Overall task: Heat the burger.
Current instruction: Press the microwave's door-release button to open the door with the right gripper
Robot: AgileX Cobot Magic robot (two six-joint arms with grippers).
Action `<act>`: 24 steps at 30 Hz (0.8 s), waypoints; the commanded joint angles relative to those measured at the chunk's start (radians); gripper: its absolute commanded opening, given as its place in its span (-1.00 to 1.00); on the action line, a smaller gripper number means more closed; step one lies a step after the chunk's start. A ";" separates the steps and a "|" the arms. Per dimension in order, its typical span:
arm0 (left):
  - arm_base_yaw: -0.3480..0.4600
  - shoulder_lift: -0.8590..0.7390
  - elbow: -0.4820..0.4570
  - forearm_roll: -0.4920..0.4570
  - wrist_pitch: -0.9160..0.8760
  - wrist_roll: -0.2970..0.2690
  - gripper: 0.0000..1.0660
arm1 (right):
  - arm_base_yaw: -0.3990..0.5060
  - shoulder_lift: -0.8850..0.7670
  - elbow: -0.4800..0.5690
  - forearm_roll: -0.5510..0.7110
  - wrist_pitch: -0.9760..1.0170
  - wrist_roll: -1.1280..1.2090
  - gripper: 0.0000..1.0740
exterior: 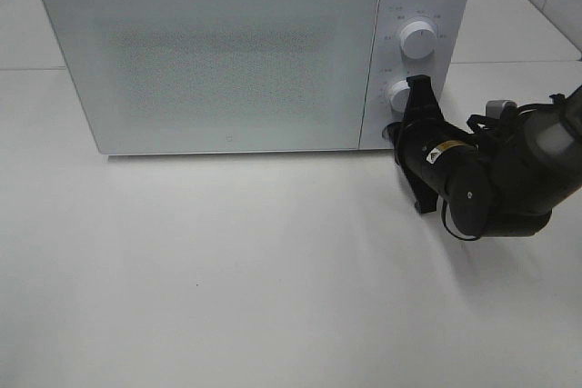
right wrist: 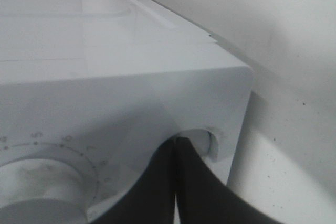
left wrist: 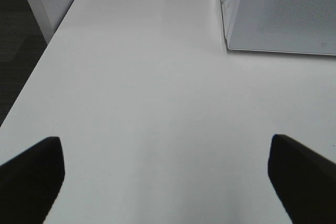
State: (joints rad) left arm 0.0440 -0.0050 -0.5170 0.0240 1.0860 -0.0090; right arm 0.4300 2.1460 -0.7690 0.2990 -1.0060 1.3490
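Saw a white microwave (exterior: 227,52) on a white table (exterior: 227,270), with its door shut. Could not tell where the burger was. Found the right gripper (right wrist: 176,144) pinched shut with nothing in it, tips right at the round button (right wrist: 214,142) low on the microwave's front, under the lower knob (exterior: 400,94). Found the left gripper (left wrist: 168,182) spread wide over the table, holding nothing, well apart from the microwave.
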 commanded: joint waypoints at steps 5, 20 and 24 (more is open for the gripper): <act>0.003 -0.012 0.003 0.000 -0.016 -0.004 0.83 | -0.021 -0.017 -0.092 0.150 -0.217 -0.096 -1.00; 0.003 -0.012 0.003 0.000 -0.016 -0.004 0.83 | -0.054 -0.020 -0.184 0.158 -0.299 -0.161 -1.00; 0.003 -0.012 0.003 0.000 -0.016 -0.004 0.83 | -0.053 -0.020 -0.182 0.164 -0.331 -0.148 -1.00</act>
State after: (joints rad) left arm 0.0440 -0.0050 -0.5170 0.0240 1.0860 -0.0090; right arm 0.4400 2.1540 -0.8480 0.4340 -0.8690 1.2080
